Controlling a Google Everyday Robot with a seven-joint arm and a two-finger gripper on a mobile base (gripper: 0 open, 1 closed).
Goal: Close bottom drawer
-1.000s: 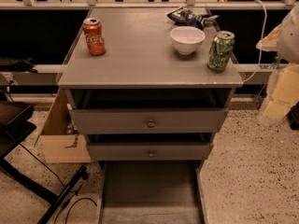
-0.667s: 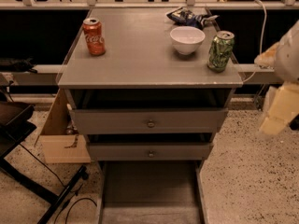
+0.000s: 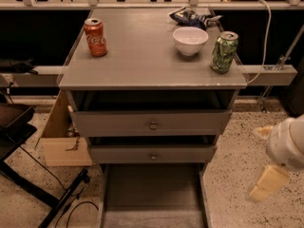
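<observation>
Three drawers (image 3: 118,122) (image 3: 118,154) (image 3: 152,191), two cans (image 3: 95,37) (image 3: 224,52), one bowl (image 3: 190,40)

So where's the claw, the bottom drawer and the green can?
claw (image 3: 270,161): camera view, lower right beside the cabinet, its front end.
bottom drawer (image 3: 152,189): camera view, bare inside floor.
green can (image 3: 224,51): camera view, its side.

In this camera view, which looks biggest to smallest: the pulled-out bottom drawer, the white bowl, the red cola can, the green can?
1. The bottom drawer, by far.
2. Unranked: white bowl, red cola can, green can; bowl wider, cans taller, too close.
The gripper hangs low at right, beside the drawer.
</observation>
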